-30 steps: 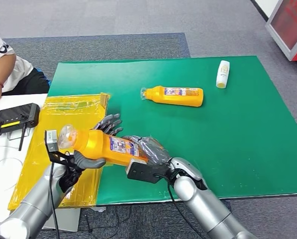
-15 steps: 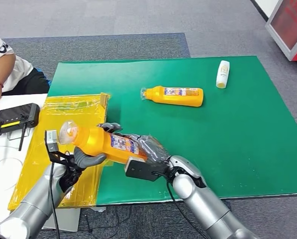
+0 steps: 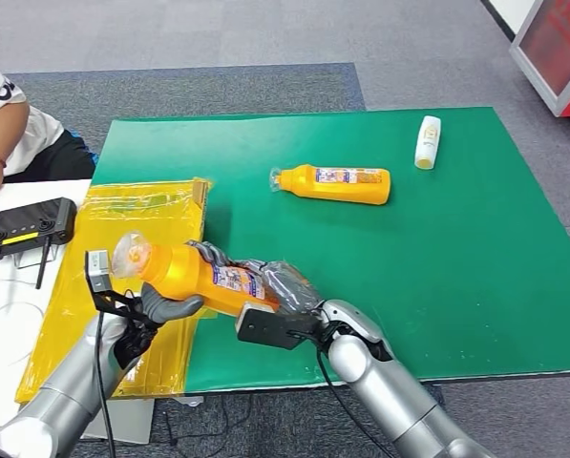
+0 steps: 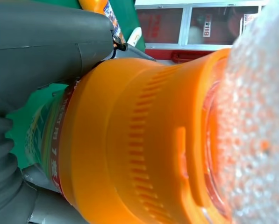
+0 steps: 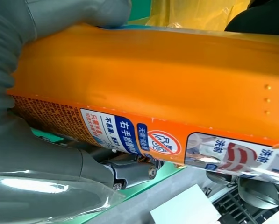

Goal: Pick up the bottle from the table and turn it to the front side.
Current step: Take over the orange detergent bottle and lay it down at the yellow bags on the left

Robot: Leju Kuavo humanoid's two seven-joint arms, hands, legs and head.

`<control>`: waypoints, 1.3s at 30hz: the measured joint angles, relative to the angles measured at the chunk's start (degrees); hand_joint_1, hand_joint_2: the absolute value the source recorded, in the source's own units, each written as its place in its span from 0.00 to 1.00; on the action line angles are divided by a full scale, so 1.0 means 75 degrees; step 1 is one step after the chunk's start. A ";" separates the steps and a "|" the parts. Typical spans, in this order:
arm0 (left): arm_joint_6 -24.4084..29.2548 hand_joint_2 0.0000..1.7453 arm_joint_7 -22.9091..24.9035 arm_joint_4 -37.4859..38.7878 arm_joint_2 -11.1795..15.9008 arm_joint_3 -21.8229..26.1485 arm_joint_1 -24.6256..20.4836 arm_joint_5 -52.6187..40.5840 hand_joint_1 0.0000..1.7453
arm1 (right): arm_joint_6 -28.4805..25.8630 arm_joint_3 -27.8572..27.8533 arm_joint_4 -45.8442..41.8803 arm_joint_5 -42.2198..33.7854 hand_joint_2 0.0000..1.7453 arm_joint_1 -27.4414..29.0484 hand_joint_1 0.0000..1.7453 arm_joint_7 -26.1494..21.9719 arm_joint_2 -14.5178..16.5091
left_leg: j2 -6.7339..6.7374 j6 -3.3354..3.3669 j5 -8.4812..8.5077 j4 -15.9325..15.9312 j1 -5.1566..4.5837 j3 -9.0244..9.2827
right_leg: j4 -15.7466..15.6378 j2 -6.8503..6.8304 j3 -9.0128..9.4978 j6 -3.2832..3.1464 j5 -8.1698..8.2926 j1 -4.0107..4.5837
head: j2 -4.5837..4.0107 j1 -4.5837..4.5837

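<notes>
Mid-turn: the bottle is lifted off the mat, left hand closed around its neck, right hand gripping the base, so next it probably rolls label-front.

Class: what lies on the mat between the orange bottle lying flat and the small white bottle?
Nothing: in the head view, bare green mat separates the orange bottle from the white bottle.

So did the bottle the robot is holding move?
Yes, a little. The held bottle shifted, while the other orange bottle stayed still.
</notes>
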 joint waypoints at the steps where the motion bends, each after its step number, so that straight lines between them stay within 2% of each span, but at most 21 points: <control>1: 0.0001 1.00 0.0000 -0.0001 0.0001 0.0000 0.0001 -0.0004 1.00 | 0.0000 0.0004 0.0001 0.0003 1.00 0.0003 0.00 0.0005 0.0000 | 0.0000 0.0000 0.0000 0.0000 0.0000 0.0000 | 0.0000 0.0000 0.0000 0.0000 0.0000 0.0000 | 0.0000 0.0001; 12: 0.0039 1.00 -0.0063 -0.0010 0.0038 -0.0009 0.0122 -0.0165 1.00 | 0.0093 -0.0051 0.0081 -0.0419 1.00 0.0020 0.00 0.0022 0.0006 | 0.0000 0.0000 0.0000 0.0000 0.0000 0.0000 | 0.0000 0.0000 -0.0002 0.0000 0.0000 0.0000 | 0.0000 0.0001; 18: 0.0250 1.00 -0.0155 -0.0114 0.0117 -0.0014 0.0185 -0.0531 1.00 | 0.0501 -0.0386 0.0168 -0.1310 1.00 0.0037 0.00 -0.0111 0.0009 | 0.0000 0.0000 0.0000 0.0000 0.0000 0.0000 | 0.0000 0.0000 -0.0002 0.0000 0.0000 0.0000 | 0.0000 -0.0001; 22: 0.0815 1.00 -0.0095 -0.0219 0.0267 -0.0138 0.0189 -0.1331 1.00 | 0.0805 -0.0795 0.0254 -0.2095 1.00 0.0035 0.00 -0.0214 0.0009 | 0.0000 0.0000 0.0000 0.0000 0.0000 0.0001 | 0.0000 0.0000 -0.0003 0.0000 0.0000 0.0000 | -0.0001 0.0001; 26: 0.1674 1.00 0.0263 -0.0266 0.0490 -0.0477 0.0082 -0.2337 1.00 | 0.1302 -0.1300 0.0350 -0.3021 1.00 0.0043 0.00 -0.0325 0.0007 | 0.0000 -0.0001 0.0001 0.0001 0.0000 0.0001 | -0.0001 0.0000 -0.0007 -0.0001 0.0002 0.0000 | 0.0000 -0.0001; 29: 0.2091 1.00 0.0606 -0.0267 0.0640 -0.0820 -0.0255 -0.2838 1.00 | 0.1626 -0.1664 0.0401 -0.3593 1.00 0.0059 0.00 -0.0428 0.0002 | -0.0004 0.0000 0.0003 0.0001 0.0000 0.0002 | -0.0001 -0.0005 -0.0002 -0.0001 0.0002 0.0000 | 0.0000 0.0001; 33: 0.2376 1.00 0.1012 -0.0267 0.0781 -0.1258 -0.0674 -0.3084 1.00 | 0.1712 -0.2019 0.0423 -0.3782 1.00 0.0083 0.00 -0.0460 -0.0004 | 0.0000 -0.0002 0.0005 0.0000 0.0000 0.0008 | -0.0001 -0.0002 0.0000 -0.0004 0.0006 -0.0001 | -0.0001 -0.0001; 39: 0.2985 1.00 0.1885 -0.0272 0.0798 -0.1746 -0.1154 -0.3564 1.00 | 0.1645 -0.2220 0.0431 -0.3739 1.00 0.0171 0.00 -0.0443 -0.0006 | 0.0000 -0.0005 0.0009 0.0000 0.0000 0.0015 | 0.0000 -0.0002 0.0004 -0.0007 0.0008 0.0000 | 0.0000 -0.0001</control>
